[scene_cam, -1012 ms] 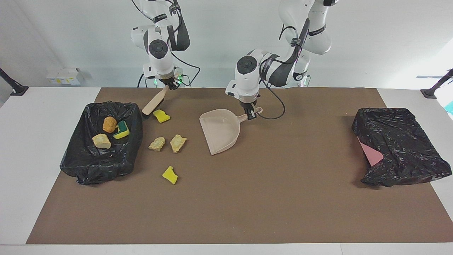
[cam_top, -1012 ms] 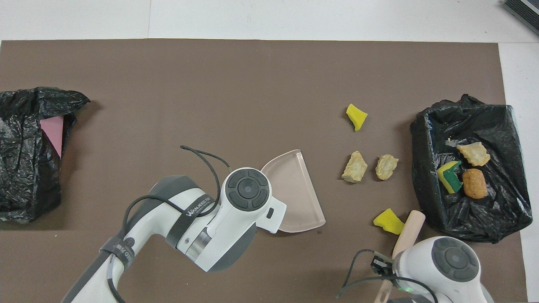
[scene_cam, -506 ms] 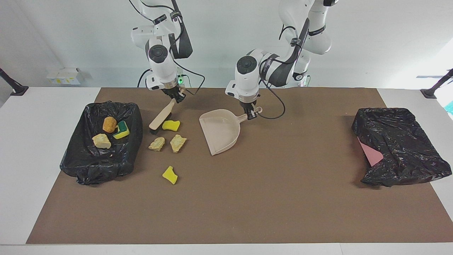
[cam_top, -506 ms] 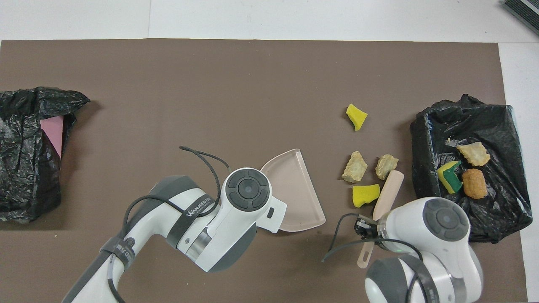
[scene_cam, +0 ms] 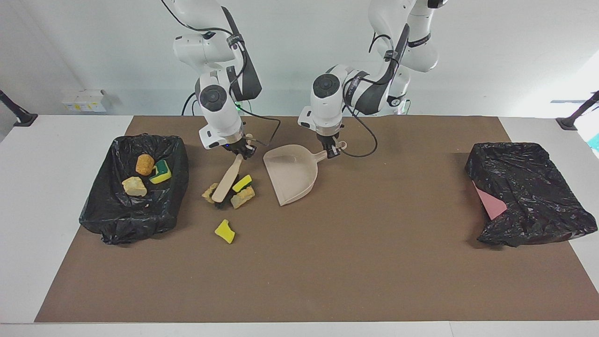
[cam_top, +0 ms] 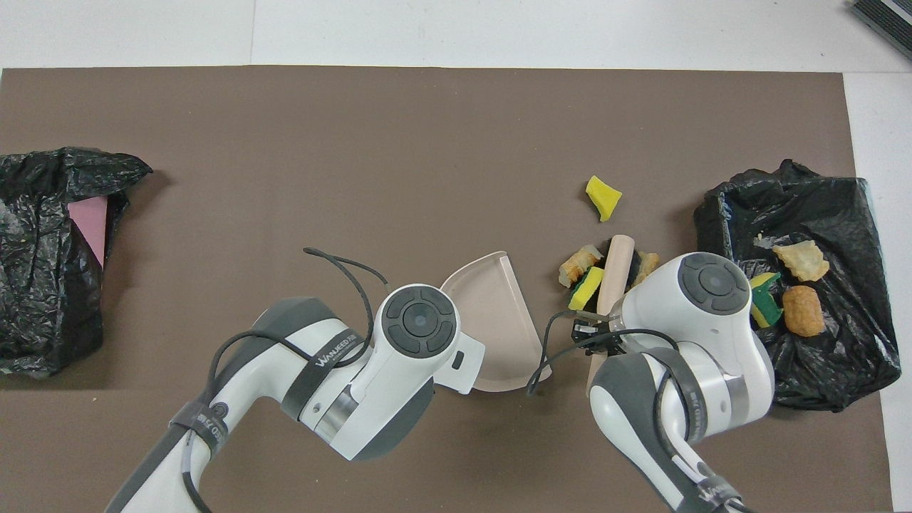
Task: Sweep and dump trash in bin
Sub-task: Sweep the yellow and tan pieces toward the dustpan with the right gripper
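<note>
My right gripper [scene_cam: 243, 150] is shut on the handle of a wooden brush [scene_cam: 228, 179], whose head rests on the mat among the trash. A yellow sponge bit [scene_cam: 242, 183] and a beige chunk [scene_cam: 243, 197] lie against the brush on the dustpan's side, and another beige chunk [scene_cam: 208, 192] lies on the bin's side. Farther from the robots lies a lone yellow bit [scene_cam: 225, 231]. The beige dustpan [scene_cam: 292, 173] rests on the mat, its mouth facing the trash. My left gripper [scene_cam: 332, 150] is shut on its handle. The black-bagged bin [scene_cam: 135, 220] holds an orange lump [scene_cam: 144, 164], a yellow-green sponge [scene_cam: 161, 172] and a beige chunk [scene_cam: 134, 186].
A second black bag [scene_cam: 529, 192] with a pink patch lies at the left arm's end of the brown mat [scene_cam: 327, 262]. A black cable [scene_cam: 362, 140] hangs by the left gripper.
My right arm has swept the brush away from the robots, pushing the yellow sponge bit into the two beige chunks and toward the dustpan. The left arm and the dustpan have not moved.
</note>
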Robot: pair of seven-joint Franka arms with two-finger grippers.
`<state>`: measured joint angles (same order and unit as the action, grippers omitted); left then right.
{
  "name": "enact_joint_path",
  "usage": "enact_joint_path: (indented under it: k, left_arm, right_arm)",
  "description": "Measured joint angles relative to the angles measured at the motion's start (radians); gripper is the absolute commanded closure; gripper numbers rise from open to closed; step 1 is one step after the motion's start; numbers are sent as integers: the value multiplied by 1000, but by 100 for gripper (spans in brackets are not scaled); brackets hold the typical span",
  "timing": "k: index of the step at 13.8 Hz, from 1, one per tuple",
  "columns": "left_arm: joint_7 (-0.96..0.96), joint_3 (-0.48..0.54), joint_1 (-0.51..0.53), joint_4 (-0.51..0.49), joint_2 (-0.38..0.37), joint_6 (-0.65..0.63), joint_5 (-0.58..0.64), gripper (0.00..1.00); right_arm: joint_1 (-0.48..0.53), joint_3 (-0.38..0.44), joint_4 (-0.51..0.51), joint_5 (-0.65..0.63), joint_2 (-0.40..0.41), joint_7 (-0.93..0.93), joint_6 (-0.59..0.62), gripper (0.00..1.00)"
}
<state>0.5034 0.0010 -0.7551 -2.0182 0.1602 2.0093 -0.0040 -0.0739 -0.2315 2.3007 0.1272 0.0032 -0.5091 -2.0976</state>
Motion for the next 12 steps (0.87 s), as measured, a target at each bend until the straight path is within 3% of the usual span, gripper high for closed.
enact_joint_path:
  k: [6,12]
  left_arm:
    - [-34,0,0,2,0,0,0,100]
    - [-51,0,0,2,0,0,0,100]
  right_arm:
    - [-102,-5,-9,0,6,171,50,100]
    - [-240,-9,-27,14,-38,210,207,100]
